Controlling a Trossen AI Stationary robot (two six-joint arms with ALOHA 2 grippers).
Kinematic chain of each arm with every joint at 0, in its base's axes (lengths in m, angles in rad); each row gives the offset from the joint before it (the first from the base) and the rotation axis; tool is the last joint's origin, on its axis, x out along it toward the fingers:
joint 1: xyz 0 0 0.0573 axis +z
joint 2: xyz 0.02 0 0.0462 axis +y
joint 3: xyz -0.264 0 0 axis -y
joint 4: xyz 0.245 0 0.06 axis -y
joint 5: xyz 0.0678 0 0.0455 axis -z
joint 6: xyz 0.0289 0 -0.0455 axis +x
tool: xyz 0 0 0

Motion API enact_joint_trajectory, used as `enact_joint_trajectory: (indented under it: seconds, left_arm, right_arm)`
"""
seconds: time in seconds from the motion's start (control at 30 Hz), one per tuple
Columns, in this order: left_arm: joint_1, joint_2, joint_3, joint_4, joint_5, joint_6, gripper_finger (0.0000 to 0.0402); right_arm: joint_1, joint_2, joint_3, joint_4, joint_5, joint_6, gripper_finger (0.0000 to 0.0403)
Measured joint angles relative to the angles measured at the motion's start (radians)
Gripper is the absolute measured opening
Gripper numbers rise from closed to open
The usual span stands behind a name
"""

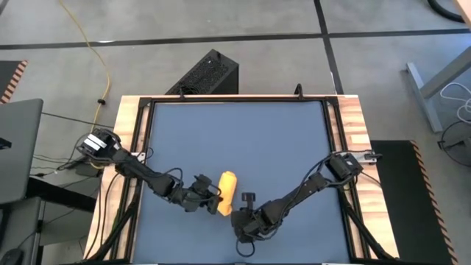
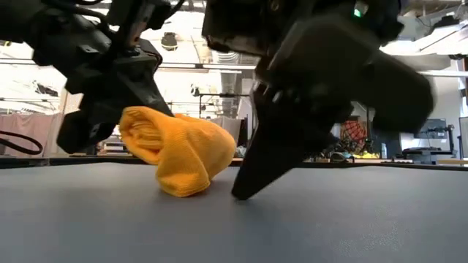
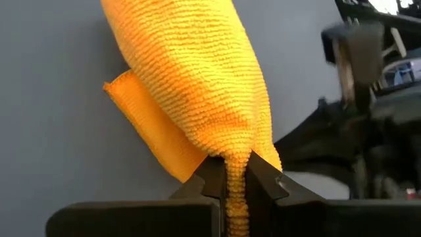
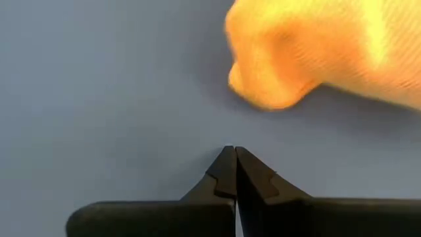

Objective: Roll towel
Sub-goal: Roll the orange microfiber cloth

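The things are carried by a dark blue worktop (image 1: 243, 140), which is framed by a black rail and flanked by light wooden boards (image 1: 352, 121) on its left and right sides. A single yellow-orange towel (image 1: 227, 193) is found on it, about midway from front to back and slightly left of centre. The towel is bunched into a short roll, with one loose flap seen at its side in the left wrist view. The tip of the right gripper (image 2: 241, 194) is set on the worktop just beside the towel.

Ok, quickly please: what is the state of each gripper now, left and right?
Left gripper: shut on an edge of the rolled yellow-orange towel.
Right gripper: shut, holding nothing, beside the towel.
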Motion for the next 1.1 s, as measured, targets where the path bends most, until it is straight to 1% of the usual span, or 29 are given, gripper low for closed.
enact_joint_trajectory:
  seconds: [0.17, 0.27, 0.5, 0.7, 0.77, 0.8, 0.9, 1.0, 1.03, 1.1]
  left_arm:
    - [0.022, 0.0, 0.0, -0.004, 0.032, -0.009, 0.0013]
    - [0.026, 0.0, 0.0, -0.001, 0.033, -0.024, 0.0013]
    - [0.037, 0.001, 0.0, 0.037, 0.016, -0.044, 0.0013]
    - [0.04, 0.001, 0.002, 0.018, -0.014, -0.056, 0.0013]
    - [0.035, 0.001, 0.002, 0.006, -0.027, -0.068, 0.0013]
    - [0.035, 0.001, 0.002, 0.002, -0.033, -0.071, 0.0013]
    - [0.034, 0.001, 0.002, 0.004, -0.045, -0.071, 0.0013]
    - [0.034, 0.001, 0.002, -0.009, -0.053, -0.072, 0.0013]
    - [0.034, 0.001, 0.002, -0.012, -0.054, -0.072, 0.0013]
    - [0.031, 0.001, 0.002, -0.018, -0.053, -0.072, 0.0013]
  right_arm:
    - [0.01, 0.04, 0.002, 0.074, 0.114, 0.036, 0.002]
    - [0.009, 0.058, 0.001, 0.129, 0.159, 0.029, 0.002]
    - [-0.018, 0.103, 0.0, 0.38, 0.167, -0.051, 0.002]
    - [-0.029, 0.106, -0.001, 0.416, 0.228, -0.005, 0.002]
    - [-0.029, 0.102, 0.0, 0.438, 0.211, -0.002, 0.002]
    - [-0.028, 0.101, 0.005, 0.437, 0.187, 0.0, 0.002]
    - [-0.022, 0.098, 0.045, 0.38, 0.072, 0.004, 0.002]
    - [-0.015, 0.096, 0.101, 0.253, -0.065, 0.009, 0.002]
    - [-0.009, 0.096, 0.123, 0.195, -0.084, 0.007, 0.002]
    - [0.005, 0.096, 0.167, 0.084, -0.088, 0.014, 0.002]
